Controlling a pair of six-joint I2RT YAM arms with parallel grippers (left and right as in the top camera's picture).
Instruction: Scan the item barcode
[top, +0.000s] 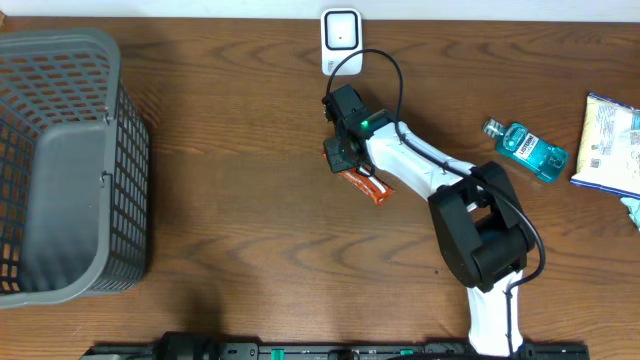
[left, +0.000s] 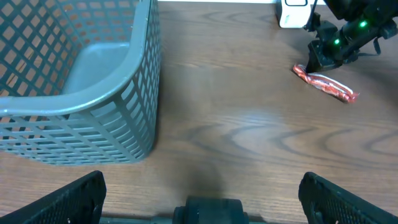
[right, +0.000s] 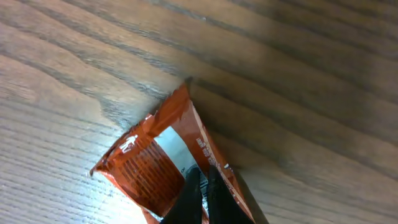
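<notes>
The item is a flat orange-red snack packet (right: 155, 162) with a white patch, in the middle of the wooden table (top: 250, 200). My right gripper (right: 203, 186) is shut, its two fingers closed over the packet's far end. From overhead the packet (top: 367, 186) sticks out just below the right gripper (top: 343, 158). A white scanner (top: 341, 40) stands at the table's far edge, a short way beyond the gripper. My left gripper (left: 205, 196) hangs open over bare wood near the front edge, holding nothing. Whether a barcode shows on the packet cannot be made out.
A large grey mesh basket (top: 60, 160) fills the left side. At the right lie a teal mouthwash bottle (top: 526, 148) and a pale snack bag (top: 608, 145). A black cable runs from the right gripper over the right arm (top: 480, 225).
</notes>
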